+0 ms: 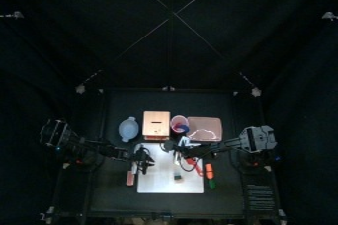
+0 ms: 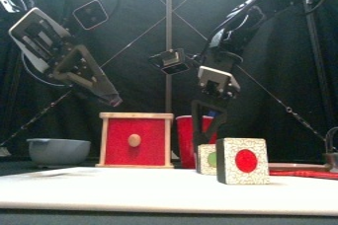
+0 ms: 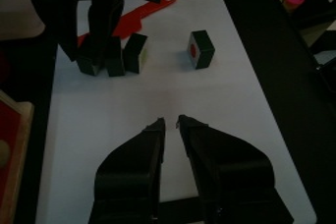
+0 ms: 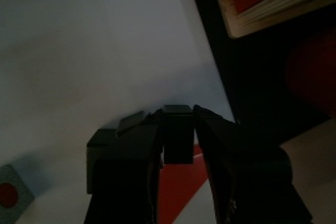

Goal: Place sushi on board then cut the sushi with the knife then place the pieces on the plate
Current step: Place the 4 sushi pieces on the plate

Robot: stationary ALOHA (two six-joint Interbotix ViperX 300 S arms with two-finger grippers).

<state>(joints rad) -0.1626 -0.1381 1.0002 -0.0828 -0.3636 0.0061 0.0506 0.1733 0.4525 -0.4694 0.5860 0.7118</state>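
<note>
Beside right claw [image 2: 211, 133], sushi pieces [image 2: 244, 160] on board [image 2: 119, 193]

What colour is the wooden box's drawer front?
The drawer front is red, clearest in the front view.

- No writing, number, brand or label can be read in any view
- The sushi pieces [image 2: 244, 160] bear only a plain red or green spot, no lettering
</note>
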